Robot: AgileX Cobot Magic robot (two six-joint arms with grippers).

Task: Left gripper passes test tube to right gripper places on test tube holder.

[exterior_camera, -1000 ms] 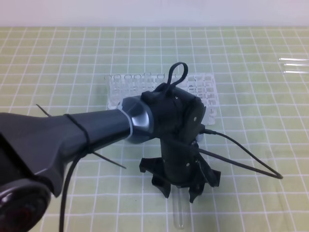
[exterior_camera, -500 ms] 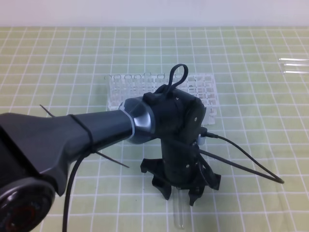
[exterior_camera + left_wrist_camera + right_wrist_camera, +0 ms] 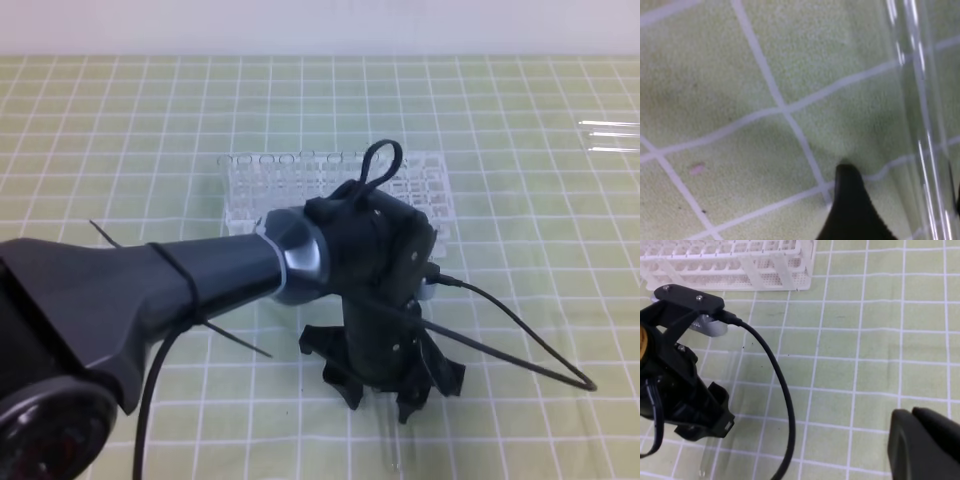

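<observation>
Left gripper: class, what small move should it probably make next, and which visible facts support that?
Probably closing the fingers. The left gripper stands low over the green mat with its jaws apart around the test tube, which lies flat; the wrist view shows the glass beside a fingertip, not yet clamped.

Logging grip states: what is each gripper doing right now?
Left gripper: open, astride the thin clear glass test tube, not gripping.
Right gripper: shut, empty.

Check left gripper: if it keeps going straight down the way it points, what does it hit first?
Most likely the test tube lying on the green grid mat, right under the left gripper. The wrist view shows the glass beside one finger. Depth is unclear, so a fingertip may reach the mat first.
</observation>
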